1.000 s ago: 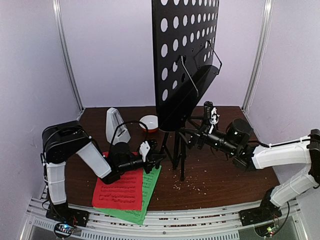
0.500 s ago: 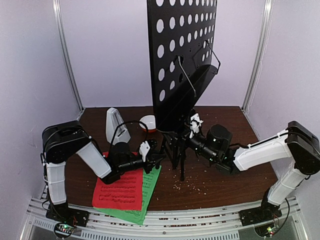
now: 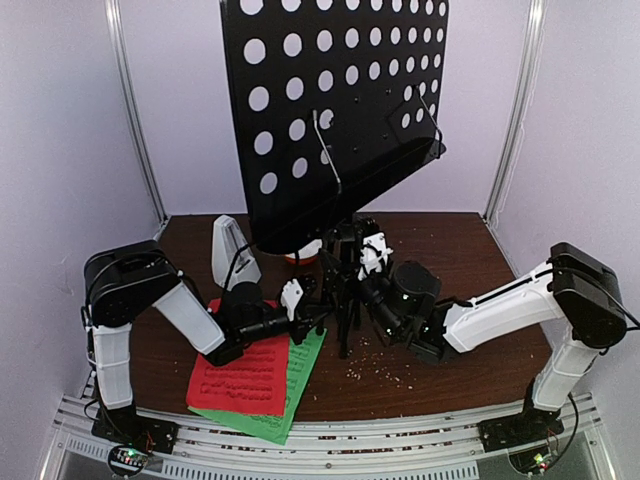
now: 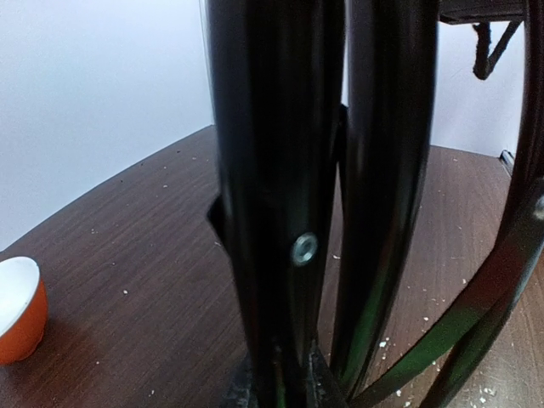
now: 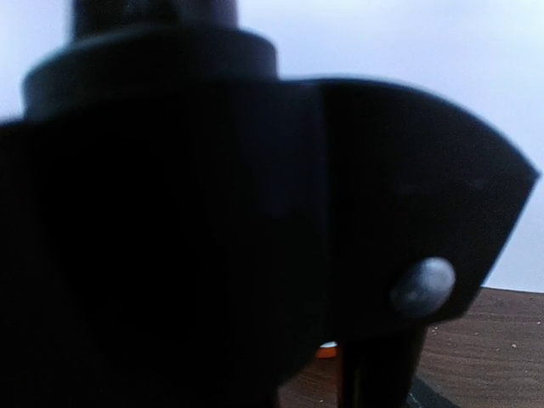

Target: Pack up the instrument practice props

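Left arm folds low over the sheet-music pages, its left gripper clamped on a leg of the music stand. Beyond, the right arm stretches in to put the right gripper at the shaft; its finger spread can't be told. The desk tilts overhead.

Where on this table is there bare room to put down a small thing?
Bare: the back right corner of the table, between music stand and wall; the front right strip before the right arm. Crowded: centre-left, with metronome, pages, tripod legs.
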`<state>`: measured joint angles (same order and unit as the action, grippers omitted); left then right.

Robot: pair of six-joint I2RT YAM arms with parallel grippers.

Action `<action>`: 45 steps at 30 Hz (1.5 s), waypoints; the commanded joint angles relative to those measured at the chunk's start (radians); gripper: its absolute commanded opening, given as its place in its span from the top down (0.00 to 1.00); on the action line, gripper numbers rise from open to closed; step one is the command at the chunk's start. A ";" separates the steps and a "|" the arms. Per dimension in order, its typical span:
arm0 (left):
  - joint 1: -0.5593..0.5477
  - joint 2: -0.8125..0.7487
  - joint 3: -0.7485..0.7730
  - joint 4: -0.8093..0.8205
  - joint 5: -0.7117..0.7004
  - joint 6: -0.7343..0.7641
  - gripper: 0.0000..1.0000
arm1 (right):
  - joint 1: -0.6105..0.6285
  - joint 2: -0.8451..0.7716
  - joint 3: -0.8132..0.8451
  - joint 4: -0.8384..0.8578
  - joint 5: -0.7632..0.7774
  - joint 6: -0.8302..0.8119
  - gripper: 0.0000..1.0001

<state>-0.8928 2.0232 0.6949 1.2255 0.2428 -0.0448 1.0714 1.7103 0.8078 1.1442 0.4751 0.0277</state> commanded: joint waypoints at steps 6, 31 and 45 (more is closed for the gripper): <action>-0.030 -0.029 0.036 0.011 0.045 0.049 1.00 | 0.004 -0.038 -0.033 0.027 0.129 -0.037 0.57; -0.065 -0.231 0.130 -0.201 0.178 -0.156 1.00 | 0.004 -0.292 0.038 -0.362 0.076 0.123 0.99; -0.123 -0.317 0.115 -0.358 0.134 -0.435 1.00 | 0.005 -0.322 0.032 -0.647 0.179 0.398 0.99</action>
<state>-1.0073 1.7958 0.7856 0.7151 0.4065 -0.4099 1.0813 1.4086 0.8223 0.5411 0.5858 0.3580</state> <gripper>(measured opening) 0.134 0.599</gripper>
